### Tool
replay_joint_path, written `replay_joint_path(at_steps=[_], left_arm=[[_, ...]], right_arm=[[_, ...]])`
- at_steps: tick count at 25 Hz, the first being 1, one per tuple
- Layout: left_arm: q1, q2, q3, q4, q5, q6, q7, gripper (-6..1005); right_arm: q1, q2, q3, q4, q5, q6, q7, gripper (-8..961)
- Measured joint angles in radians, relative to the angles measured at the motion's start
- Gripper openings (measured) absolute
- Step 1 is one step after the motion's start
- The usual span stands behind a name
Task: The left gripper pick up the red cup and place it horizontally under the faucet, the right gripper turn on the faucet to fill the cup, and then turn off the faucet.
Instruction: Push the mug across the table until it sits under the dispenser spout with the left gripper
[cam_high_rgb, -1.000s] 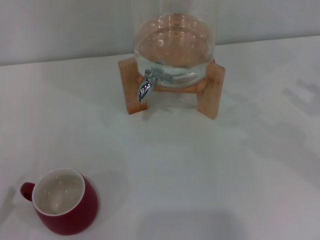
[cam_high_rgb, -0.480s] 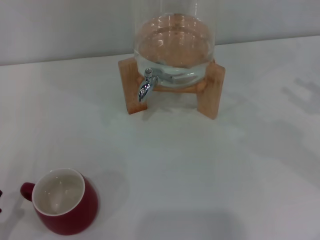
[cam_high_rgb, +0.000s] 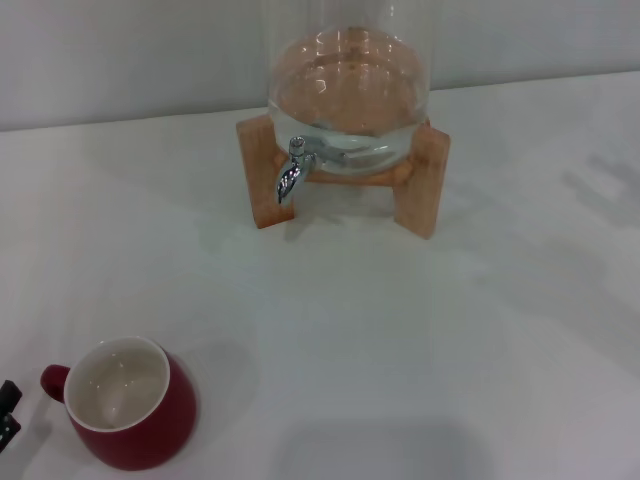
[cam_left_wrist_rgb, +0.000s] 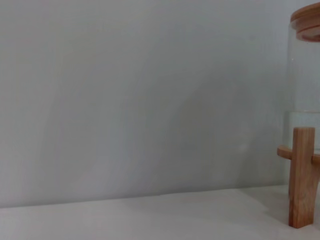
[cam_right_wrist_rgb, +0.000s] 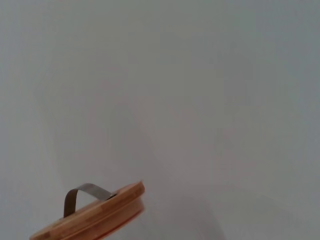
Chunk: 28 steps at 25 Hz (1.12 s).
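Nothing of the task looks done: on the table (cam_high_rgb: 400, 330) the faucet (cam_high_rgb: 290, 175) is untouched, the cup (cam_high_rgb: 130, 415) stands upright near the front left, well apart from it, and the left gripper (cam_high_rgb: 6, 412) shows just beside the handle, whether its fingers are apart I cannot tell.

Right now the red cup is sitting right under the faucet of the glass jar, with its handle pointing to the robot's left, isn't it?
Not quite. The head view shows the red cup standing far from the faucet, near the table's front edge on the robot's left. Its handle does point to the robot's left, toward the left gripper, which is just entering view there.
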Motion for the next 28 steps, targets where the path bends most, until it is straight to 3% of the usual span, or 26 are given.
replay_joint_path(at_steps=[28], left_arm=[[-0.024,0.0,0.0,-0.011,0.074,0.041,0.015,856]], right_arm=[[0.0,0.0,0.002,-0.004,0.005,0.004,0.0,658]])
